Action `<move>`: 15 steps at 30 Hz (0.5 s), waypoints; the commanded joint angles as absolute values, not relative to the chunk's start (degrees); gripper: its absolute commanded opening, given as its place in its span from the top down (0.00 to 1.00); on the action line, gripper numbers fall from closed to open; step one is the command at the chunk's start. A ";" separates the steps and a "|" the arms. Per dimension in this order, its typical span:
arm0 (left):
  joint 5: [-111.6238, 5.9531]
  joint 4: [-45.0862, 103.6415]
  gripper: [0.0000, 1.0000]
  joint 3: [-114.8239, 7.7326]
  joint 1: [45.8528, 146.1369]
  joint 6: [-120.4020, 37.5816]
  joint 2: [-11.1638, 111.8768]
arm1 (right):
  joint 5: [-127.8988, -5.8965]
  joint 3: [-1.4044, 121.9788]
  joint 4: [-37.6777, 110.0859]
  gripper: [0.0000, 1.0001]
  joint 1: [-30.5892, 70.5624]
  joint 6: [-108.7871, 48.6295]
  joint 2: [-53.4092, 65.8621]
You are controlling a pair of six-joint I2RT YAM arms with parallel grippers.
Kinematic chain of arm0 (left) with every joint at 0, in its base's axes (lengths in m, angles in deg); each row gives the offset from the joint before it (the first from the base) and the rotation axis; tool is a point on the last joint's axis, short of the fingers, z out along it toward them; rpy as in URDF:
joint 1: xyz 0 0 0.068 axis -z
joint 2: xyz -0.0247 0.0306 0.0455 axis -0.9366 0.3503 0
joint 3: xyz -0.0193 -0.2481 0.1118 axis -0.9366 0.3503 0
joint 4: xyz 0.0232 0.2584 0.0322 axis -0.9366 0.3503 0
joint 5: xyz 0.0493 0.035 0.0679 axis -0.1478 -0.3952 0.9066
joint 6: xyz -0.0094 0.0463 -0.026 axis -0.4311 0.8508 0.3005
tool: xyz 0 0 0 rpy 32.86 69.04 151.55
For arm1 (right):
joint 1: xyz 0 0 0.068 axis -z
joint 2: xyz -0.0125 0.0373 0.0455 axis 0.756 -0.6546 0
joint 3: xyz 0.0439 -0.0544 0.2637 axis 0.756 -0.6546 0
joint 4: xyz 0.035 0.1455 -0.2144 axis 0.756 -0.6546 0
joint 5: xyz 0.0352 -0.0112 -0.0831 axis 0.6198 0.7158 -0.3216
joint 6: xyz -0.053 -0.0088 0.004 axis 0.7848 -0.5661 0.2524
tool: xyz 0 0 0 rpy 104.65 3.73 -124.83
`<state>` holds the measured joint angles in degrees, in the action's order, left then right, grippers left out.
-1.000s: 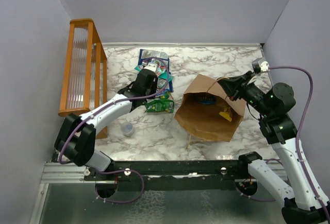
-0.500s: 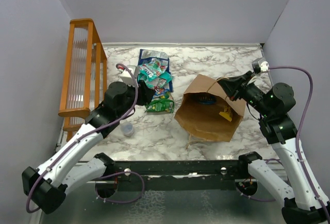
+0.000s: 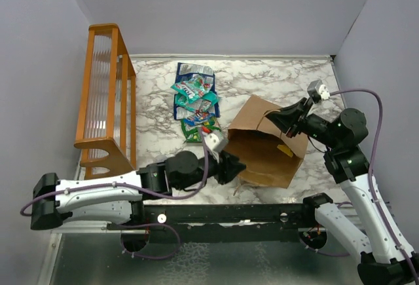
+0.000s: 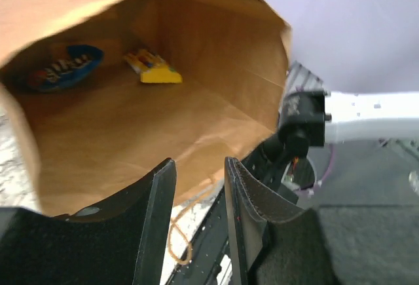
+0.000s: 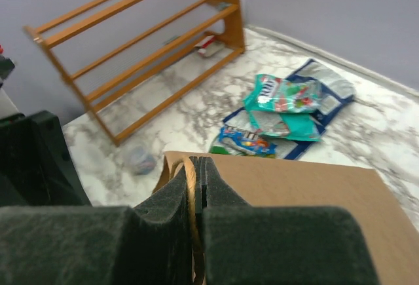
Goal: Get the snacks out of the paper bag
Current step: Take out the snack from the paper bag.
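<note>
Brown paper bag [image 3: 263, 159] — snacks [image 4: 154, 67] inside

I read the paper bag [image 3: 265, 157] as matt brown kraft, creased. Snacks [image 3: 195, 98]: glossy crinkled foil. Rack [image 3: 98, 88]: smooth varnished orange wood. Table [image 3: 275, 78]: marble-look, slight sheen. Right gripper [image 5: 196, 180] pads [image 5: 262, 246]: matt black, grainy.

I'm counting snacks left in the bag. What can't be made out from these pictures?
- Top view: the paper bag hides most of its inside under its upper wall.
- Left wrist view: the blue packet has print too blurred to read; the left gripper blocks the bag's near floor.
- Right wrist view: the right gripper fills the bottom; pile blurred, packets overlap.
</note>
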<state>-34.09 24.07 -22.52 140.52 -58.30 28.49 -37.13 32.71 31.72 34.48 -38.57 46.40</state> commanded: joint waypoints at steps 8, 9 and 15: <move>-17.94 5.14 0.62 -19.01 157.25 -47.13 42.20 | -19.21 25.18 38.24 0.98 34.35 -41.73 48.21; -16.99 2.74 0.62 -18.61 157.68 -46.36 43.97 | -19.53 25.26 38.21 0.98 34.35 -41.81 48.31; -10.77 -15.29 0.60 -20.58 158.19 -38.50 61.68 | -20.80 28.43 39.38 0.98 34.35 -43.28 48.03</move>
